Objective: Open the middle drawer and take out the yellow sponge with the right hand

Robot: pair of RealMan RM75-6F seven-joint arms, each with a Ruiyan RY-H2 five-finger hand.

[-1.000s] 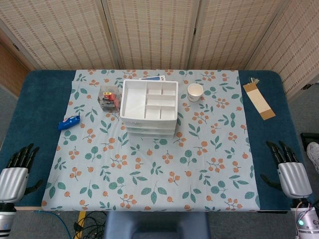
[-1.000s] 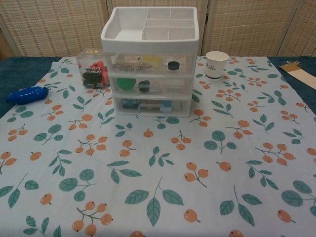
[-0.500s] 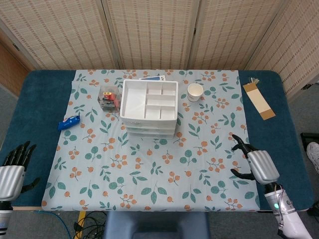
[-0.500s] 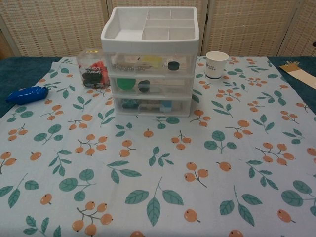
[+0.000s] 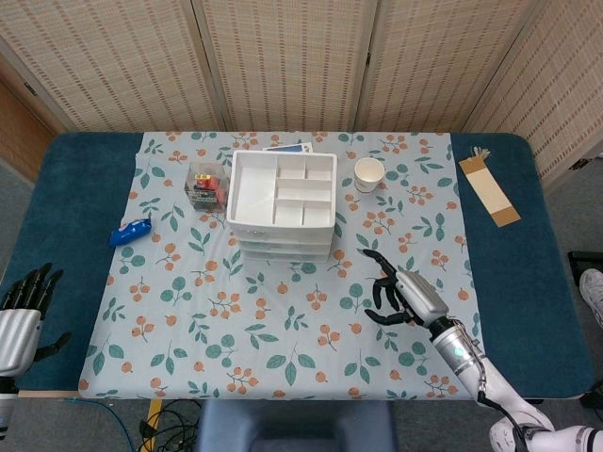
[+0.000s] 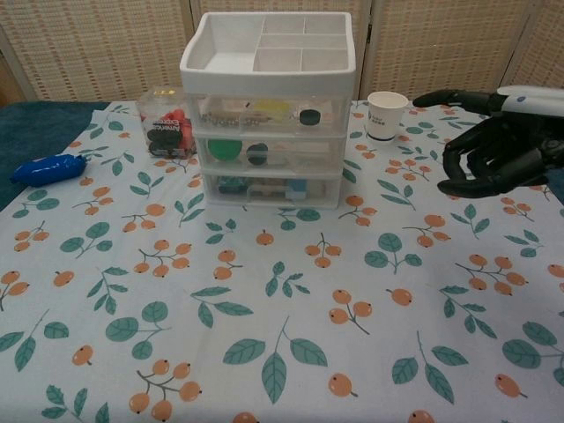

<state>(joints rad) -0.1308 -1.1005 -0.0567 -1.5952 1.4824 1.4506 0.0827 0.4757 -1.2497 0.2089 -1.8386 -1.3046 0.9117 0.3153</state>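
The white three-drawer unit (image 5: 283, 202) stands at the back middle of the table, all drawers shut. Its middle drawer (image 6: 269, 152) shows a green and a dark round item through the clear front. A yellow item (image 6: 271, 107) shows through the top drawer's front; no yellow sponge is plain in the middle drawer. My right hand (image 5: 400, 294) hovers open, fingers spread, to the right of the unit and in front of it, apart from it; the chest view shows this right hand (image 6: 493, 145) level with the drawers. My left hand (image 5: 21, 315) is open, holding nothing, at the table's front left edge.
A paper cup (image 6: 387, 115) stands right of the unit, just behind my right hand. A clear box of small items (image 6: 166, 123) sits left of the unit, a blue object (image 6: 48, 167) further left. A brown card (image 5: 489, 189) lies at the back right.
My right hand has swung from the table's front right edge inward and forward toward the drawer unit, coming into the chest view. The left hand has stayed about where it was.
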